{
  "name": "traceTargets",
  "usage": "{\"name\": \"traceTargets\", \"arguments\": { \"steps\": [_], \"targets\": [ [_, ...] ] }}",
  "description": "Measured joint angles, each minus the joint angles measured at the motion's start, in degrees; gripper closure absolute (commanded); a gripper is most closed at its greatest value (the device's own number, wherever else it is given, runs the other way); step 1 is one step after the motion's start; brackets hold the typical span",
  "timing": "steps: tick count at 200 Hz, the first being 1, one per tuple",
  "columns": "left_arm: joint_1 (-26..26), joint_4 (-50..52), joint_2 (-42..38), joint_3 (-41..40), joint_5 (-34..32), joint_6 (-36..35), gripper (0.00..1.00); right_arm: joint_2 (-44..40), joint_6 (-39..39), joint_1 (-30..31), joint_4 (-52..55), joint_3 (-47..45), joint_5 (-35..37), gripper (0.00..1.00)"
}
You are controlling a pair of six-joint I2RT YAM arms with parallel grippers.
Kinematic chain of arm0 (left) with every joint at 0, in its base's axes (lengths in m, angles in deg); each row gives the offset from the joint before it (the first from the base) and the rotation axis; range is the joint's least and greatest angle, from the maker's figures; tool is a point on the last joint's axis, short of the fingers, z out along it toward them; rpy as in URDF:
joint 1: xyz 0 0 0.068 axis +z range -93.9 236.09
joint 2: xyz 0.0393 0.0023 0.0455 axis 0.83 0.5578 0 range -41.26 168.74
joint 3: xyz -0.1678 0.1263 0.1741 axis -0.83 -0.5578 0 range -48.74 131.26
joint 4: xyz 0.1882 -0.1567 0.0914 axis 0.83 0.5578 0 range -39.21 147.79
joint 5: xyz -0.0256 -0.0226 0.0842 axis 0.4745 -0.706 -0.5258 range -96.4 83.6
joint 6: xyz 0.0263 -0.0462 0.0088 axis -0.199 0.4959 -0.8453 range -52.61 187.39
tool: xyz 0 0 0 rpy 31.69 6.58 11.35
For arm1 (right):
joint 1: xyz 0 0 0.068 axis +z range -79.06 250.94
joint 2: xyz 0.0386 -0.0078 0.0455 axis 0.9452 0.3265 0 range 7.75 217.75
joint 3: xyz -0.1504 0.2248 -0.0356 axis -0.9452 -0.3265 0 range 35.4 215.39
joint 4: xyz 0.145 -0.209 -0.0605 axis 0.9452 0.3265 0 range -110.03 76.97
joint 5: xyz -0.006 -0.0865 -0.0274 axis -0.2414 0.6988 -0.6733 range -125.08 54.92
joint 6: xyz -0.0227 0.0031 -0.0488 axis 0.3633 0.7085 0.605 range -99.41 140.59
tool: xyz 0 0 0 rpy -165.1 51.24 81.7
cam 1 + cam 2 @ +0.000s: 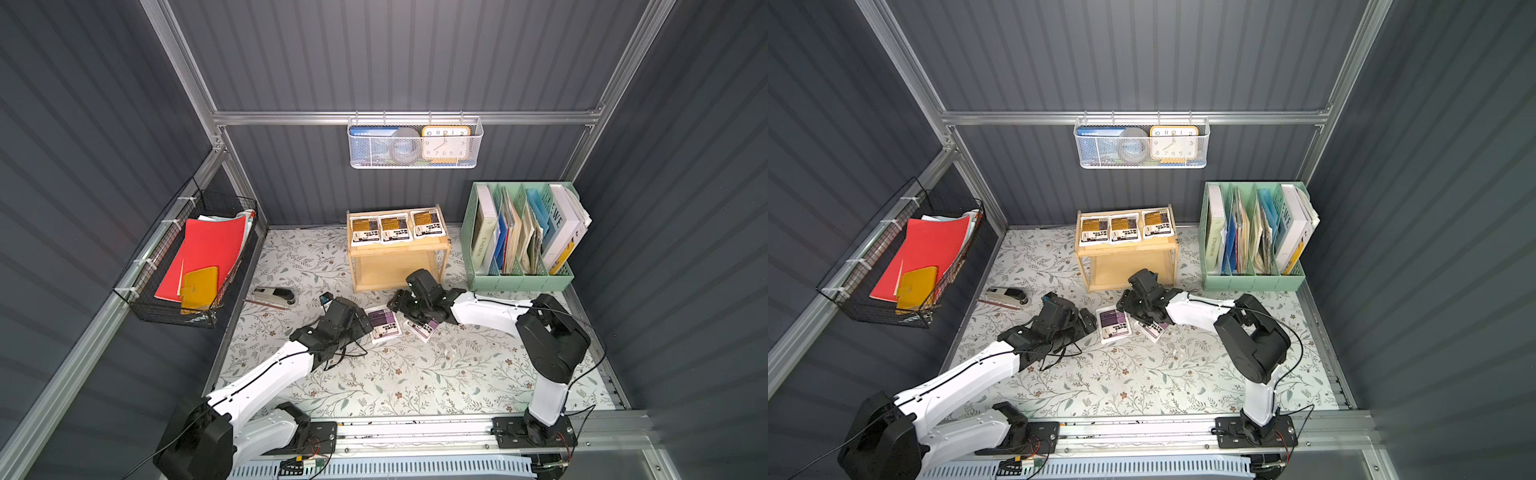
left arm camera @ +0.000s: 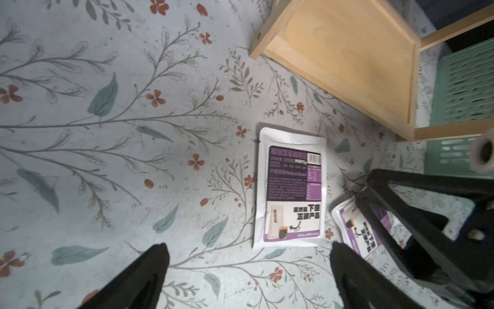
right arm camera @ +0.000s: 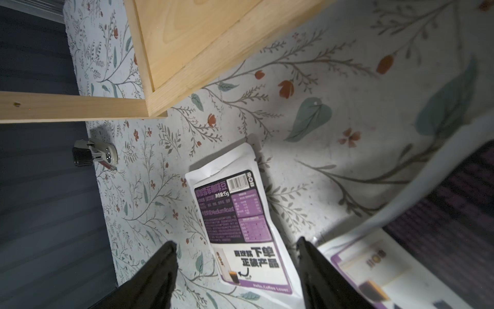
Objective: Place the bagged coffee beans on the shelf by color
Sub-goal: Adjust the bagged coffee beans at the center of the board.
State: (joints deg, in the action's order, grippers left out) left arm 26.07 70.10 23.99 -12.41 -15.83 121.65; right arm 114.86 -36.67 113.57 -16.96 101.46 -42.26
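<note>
Three yellow-orange bagged coffee beans [image 1: 395,228] lie side by side on the top tray of the wooden shelf [image 1: 399,249], also seen in the other top view [image 1: 1125,249]. One purple pouch [image 1: 383,324] lies flat on the table in front of the shelf. A second purple pouch [image 1: 426,330] is partly hidden under my right gripper [image 1: 395,306]. In the right wrist view, my right gripper [image 3: 236,243] stands open over the near end of the first purple pouch [image 3: 240,214]. My left gripper [image 2: 248,247] is open and holds nothing, just short of that pouch [image 2: 290,187].
A stapler [image 1: 274,295] and a pencil [image 1: 266,304] lie at the table's left. A mint-green file organizer [image 1: 519,282] stands right of the shelf. A black wire basket [image 1: 183,257] hangs on the left wall and a white mesh basket [image 1: 415,143] on the back wall.
</note>
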Motion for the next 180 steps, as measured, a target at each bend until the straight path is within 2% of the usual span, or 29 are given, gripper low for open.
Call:
{"name": "traceTargets", "arguments": {
  "steps": [72,180],
  "targets": [
    [2.29,1.68,0.04,0.42,-1.40,-0.04,0.00,7.08,1.79,1.03,-0.17,4.68,2.29,0.27],
    [2.97,3.13,-0.96,0.52,-2.03,-0.24,0.00,18.12,1.66,7.23,-0.44,19.85,-0.57,0.28]
  ]
}}
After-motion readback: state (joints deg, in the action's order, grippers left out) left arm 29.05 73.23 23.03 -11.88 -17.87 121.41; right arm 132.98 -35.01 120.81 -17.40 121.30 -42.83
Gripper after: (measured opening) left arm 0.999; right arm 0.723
